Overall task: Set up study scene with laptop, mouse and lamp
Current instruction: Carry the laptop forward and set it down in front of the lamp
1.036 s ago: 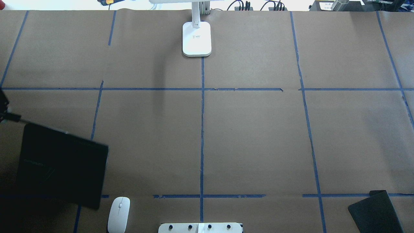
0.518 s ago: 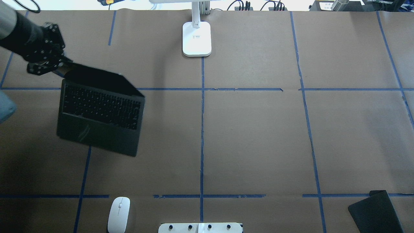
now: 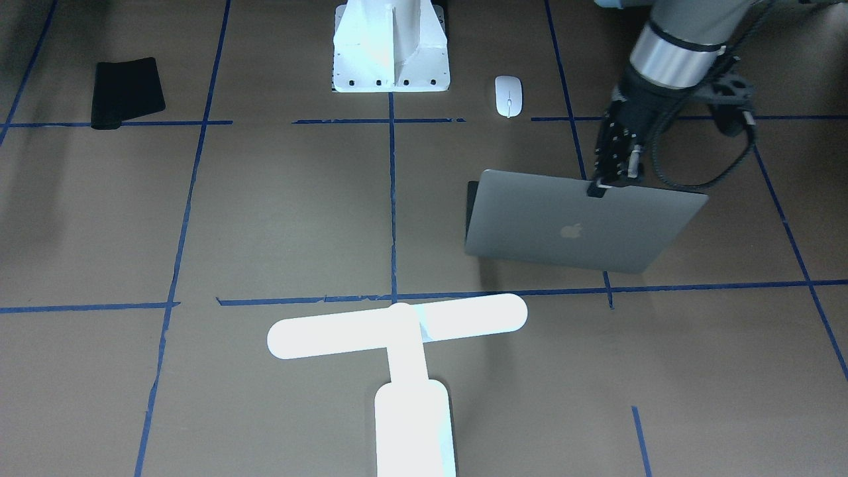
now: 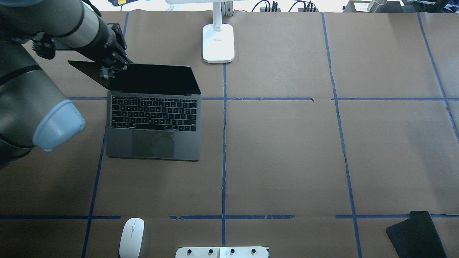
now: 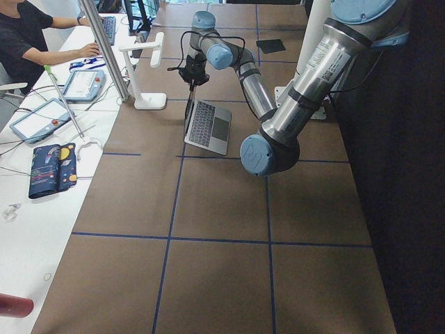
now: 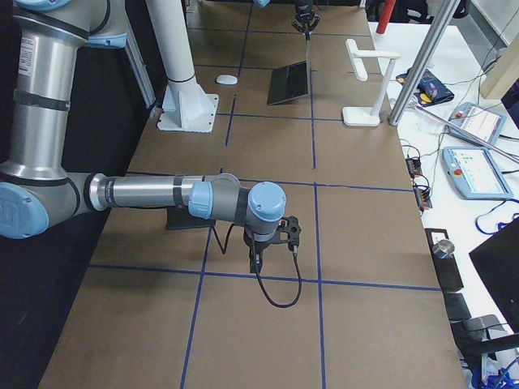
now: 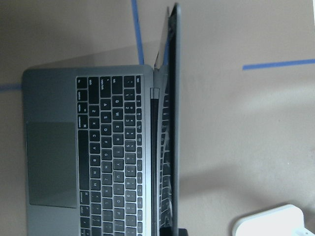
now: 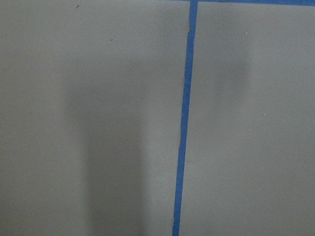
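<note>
While the laptop (image 4: 154, 125) sits open on the table (image 4: 287, 150), its lid's top edge lies pinched in the left gripper (image 3: 598, 188), jaws clamped on it; the right gripper's opening cannot be judged.

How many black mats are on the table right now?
1. The black mat lies at the overhead view's bottom right corner, far from the laptop. No other shows.

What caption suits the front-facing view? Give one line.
Left gripper holds the open laptop by its lid; mouse near the pedestal, lamp in the foreground.
</note>
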Tool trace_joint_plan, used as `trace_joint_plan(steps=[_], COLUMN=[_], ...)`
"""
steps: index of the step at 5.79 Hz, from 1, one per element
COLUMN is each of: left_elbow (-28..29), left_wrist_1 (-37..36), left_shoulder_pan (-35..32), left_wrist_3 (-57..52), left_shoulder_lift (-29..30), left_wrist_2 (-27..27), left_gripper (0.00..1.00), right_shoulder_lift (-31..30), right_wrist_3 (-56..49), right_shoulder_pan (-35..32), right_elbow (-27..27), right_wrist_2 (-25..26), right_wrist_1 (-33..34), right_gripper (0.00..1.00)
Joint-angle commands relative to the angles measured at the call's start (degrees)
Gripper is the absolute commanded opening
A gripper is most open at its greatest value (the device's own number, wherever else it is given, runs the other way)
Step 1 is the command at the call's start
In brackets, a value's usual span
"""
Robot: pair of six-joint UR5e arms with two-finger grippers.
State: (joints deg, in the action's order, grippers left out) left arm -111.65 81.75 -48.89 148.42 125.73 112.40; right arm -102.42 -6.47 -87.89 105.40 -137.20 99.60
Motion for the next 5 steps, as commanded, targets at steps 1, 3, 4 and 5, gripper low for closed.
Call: trace_joint_plan(steps=[1,3,4,5], left_elbow=[3.87,9.93,11.88,11.98], left_wrist_1=[0.16,5.31,5.78,5.87], left_shoulder_pan=[4.14,5.54,7.21,7.14], left_wrist_3=[7.30,6.71,6.62,6.01], left_shoulder_lift=[5.46,7.68,8.30,8.13], left_wrist_2=[-4.54,-6.30,-8.40,-8.60], left_gripper=[0.00,0.00,0.07,0.53], right_shoulder_lift=[0.03,0.11,0.20,0.20], right_wrist_3=[0.05,0.05,0.05,0.05], right_shoulder_pan=[0.00,0.00,0.00,0.00], right_elbow=[-0.46,-1.16,-1.25,-1.43], right_wrist_2=[0.01,-0.08,-0.08,-0.08], right_wrist_1=[-0.02,-0.02,-0.02,-0.02], right_gripper=[1.00,1.00,1.00,1.00])
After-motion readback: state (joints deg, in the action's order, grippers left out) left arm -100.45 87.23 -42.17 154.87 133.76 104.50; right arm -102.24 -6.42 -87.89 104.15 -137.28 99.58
